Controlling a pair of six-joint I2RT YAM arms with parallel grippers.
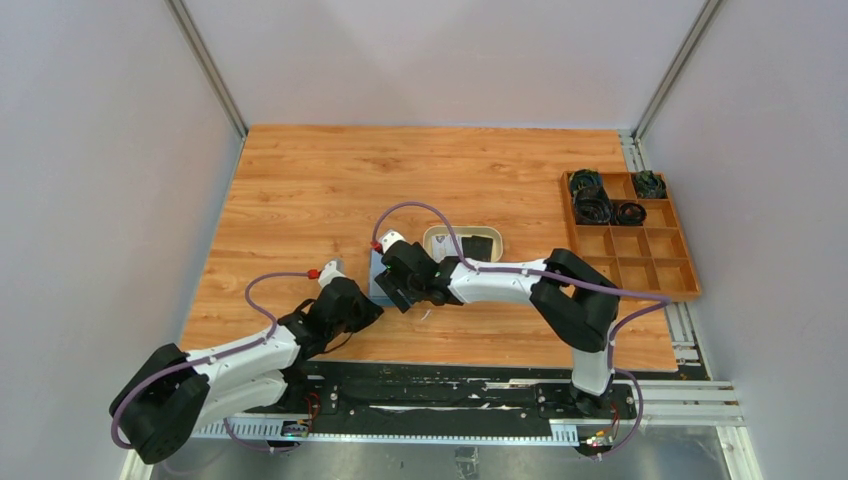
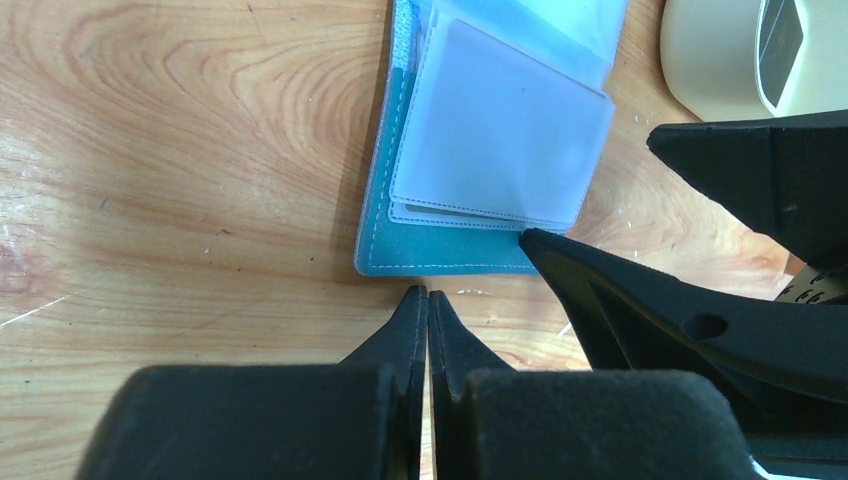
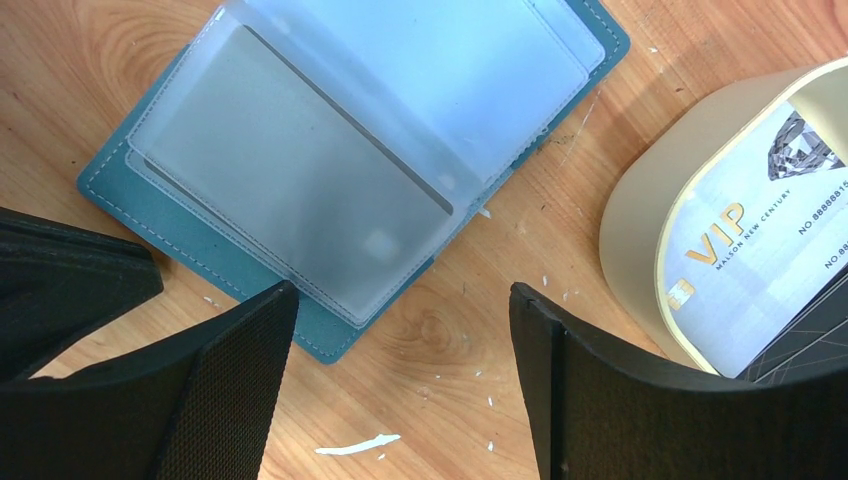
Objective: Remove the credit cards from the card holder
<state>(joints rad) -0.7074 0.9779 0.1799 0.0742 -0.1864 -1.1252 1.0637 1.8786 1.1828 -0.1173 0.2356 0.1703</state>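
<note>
The teal-blue card holder point(image 3: 195, 238) lies open on the table, its clear sleeves fanned out. A whitish-grey credit card point(image 3: 300, 180) sits inside the front sleeve. In the left wrist view the card holder point(image 2: 440, 255) lies just beyond my left gripper point(image 2: 428, 296), which is shut and empty, its tips a little short of the holder's edge. My right gripper point(image 3: 400, 300) is open and empty, low over the holder's near corner, with one finger point(image 3: 240, 350) over its edge. In the top view the right gripper point(image 1: 402, 287) covers most of the holder point(image 1: 377, 272).
A beige oval tray point(image 3: 640, 220) stands right of the holder and holds a white VIP card point(image 3: 760, 230) and a black card point(image 3: 815, 345). A wooden compartment box point(image 1: 640, 262) with coiled cables stands at the far right. White flecks lie on the wood.
</note>
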